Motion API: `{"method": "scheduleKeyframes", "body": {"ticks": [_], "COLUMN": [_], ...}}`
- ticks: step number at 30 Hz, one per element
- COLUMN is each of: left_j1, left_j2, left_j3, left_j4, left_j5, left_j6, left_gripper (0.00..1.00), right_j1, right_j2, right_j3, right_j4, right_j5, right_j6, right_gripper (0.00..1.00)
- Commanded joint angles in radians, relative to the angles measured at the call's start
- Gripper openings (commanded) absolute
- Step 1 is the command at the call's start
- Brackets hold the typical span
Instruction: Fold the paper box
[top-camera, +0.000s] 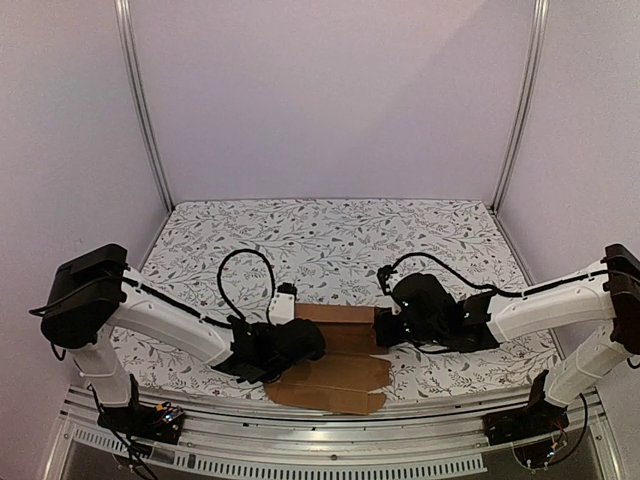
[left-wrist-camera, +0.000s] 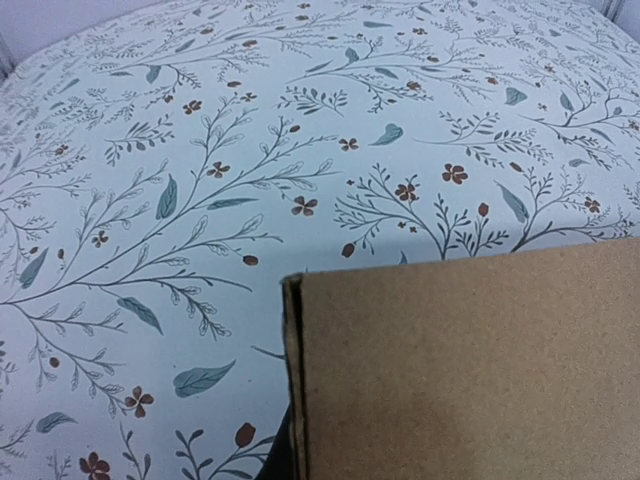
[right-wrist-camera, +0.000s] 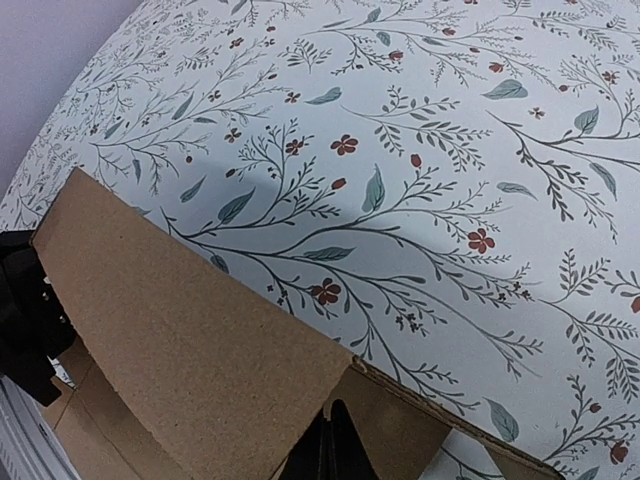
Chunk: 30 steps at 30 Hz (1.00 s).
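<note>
The paper box (top-camera: 335, 375) stood partly folded at the near middle of the floral table (top-camera: 330, 240), between the two arms. The left hand (top-camera: 305, 345) sat at its left edge and the right hand (top-camera: 383, 330) at its right edge. In the left wrist view a raised panel (left-wrist-camera: 470, 370) filled the near right and hid that hand's closed fingers. In the right wrist view a tilted panel (right-wrist-camera: 190, 340) rose on the left, and the dark fingertips (right-wrist-camera: 330, 445) were pressed together at its lower edge. The left hand pinched the cardboard; whether the right hand did too could not be told.
</note>
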Motion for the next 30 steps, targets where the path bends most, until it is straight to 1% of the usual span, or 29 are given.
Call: {"method": "scheduleKeyframes", "body": {"ticks": [1,3,7,11,17,21,24,27,30], "left_j1": [-0.017,-0.017,-0.017,-0.017,-0.014,-0.011,0.003,0.031,0.067], "left_j2": [-0.057,-0.082,-0.119,-0.149,-0.169,-0.167,-0.162,-0.172,-0.188], "left_j3": [0.009,0.004,0.005,-0.004,-0.023,-0.025,-0.033,-0.076,-0.121], "left_j4": [0.034,0.078,0.087,0.098,0.121,0.137,0.148,0.194,0.246], "left_j5": [0.065,0.097,0.162,0.208,0.234,0.248,0.26,0.286,0.306], "left_j6": [0.038,0.041,0.03,0.011,-0.002,-0.009,-0.029,-0.064,-0.087], "left_gripper": [0.0,0.0,0.0,0.0,0.0,0.0,0.0,0.0,0.0], "right_j1": [0.0,0.0,0.0,0.001,0.002,0.002,0.003,0.012,0.037], "right_j2": [-0.008,-0.023,-0.062,-0.103,-0.206,-0.263,-0.294,-0.321,-0.357], "right_j3": [-0.015,-0.036,-0.049,-0.057,-0.092,-0.107,-0.098,-0.083,-0.053], "right_j4": [0.186,0.248,0.332,0.37,0.393,0.373,0.321,0.239,0.106], "right_j5": [-0.035,-0.039,-0.071,-0.097,-0.124,-0.127,-0.133,-0.129,-0.101], "right_j6": [0.042,0.055,0.063,0.058,0.044,0.038,0.025,0.013,-0.024], "right_gripper": [0.0,0.0,0.0,0.0,0.0,0.0,0.0,0.0,0.0]}}
